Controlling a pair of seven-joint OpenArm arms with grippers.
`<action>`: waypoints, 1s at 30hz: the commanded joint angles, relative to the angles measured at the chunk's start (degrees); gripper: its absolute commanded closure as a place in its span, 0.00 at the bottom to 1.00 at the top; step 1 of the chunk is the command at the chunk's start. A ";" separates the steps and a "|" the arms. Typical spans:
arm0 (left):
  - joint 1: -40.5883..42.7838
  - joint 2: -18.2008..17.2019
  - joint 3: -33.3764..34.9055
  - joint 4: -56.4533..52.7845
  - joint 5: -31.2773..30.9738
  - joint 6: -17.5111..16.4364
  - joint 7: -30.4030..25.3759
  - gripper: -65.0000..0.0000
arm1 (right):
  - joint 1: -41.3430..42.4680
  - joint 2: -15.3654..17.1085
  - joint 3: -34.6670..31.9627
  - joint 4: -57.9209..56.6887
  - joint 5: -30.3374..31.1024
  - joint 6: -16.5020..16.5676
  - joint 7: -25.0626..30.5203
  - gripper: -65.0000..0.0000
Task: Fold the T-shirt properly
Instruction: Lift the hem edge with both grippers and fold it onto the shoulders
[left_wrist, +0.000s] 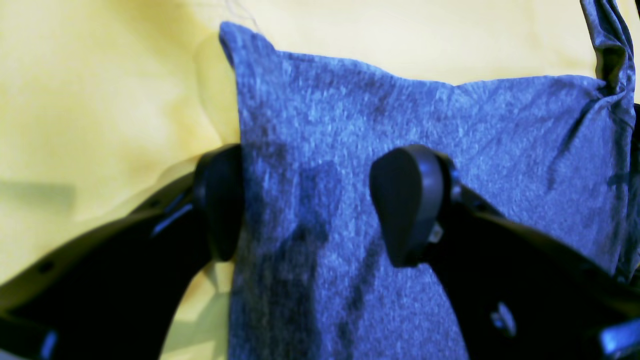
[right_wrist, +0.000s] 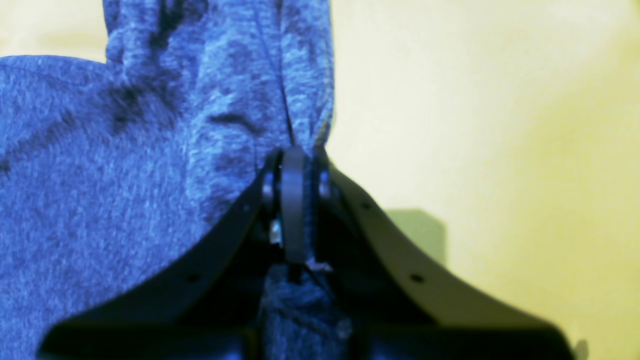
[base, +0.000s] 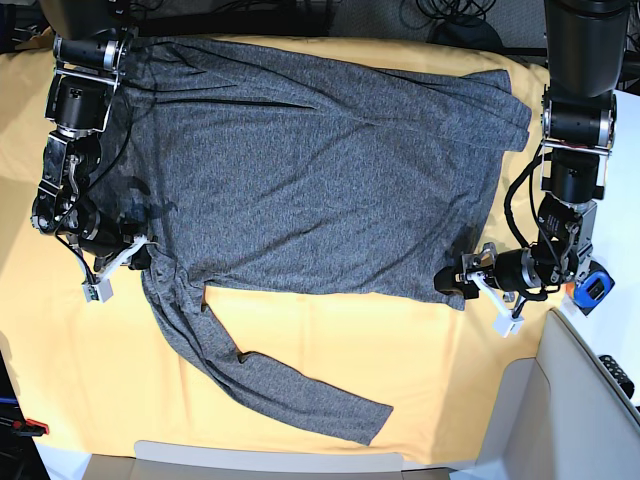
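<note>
Base view shows the T-shirt (base: 320, 170) spread flat on the yellow cloth (base: 300, 340) covering the tabletop, one sleeve trailing toward the near edge. At the armpit, the right gripper (right_wrist: 295, 165) pinches a bunched fold of grey knit, seemingly to anchor that side. At the hem corner, the left gripper (left_wrist: 305, 205) has its jaws spread, fabric lying loose between them, probably about to grasp it.
</note>
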 joint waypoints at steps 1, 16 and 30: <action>-1.98 -0.68 -0.05 0.85 -0.66 -0.41 -0.83 0.37 | -1.11 -0.84 -0.67 -0.91 -2.32 0.69 -6.51 1.00; -1.90 0.99 -0.23 0.59 -0.58 -0.15 -1.98 1.00 | -2.25 -0.84 -0.50 -0.56 -2.23 0.69 -6.51 1.00; -1.54 -2.53 -2.16 0.85 -0.93 -0.50 -1.62 1.00 | -5.24 -0.40 -0.32 11.31 -2.23 0.60 -6.77 1.00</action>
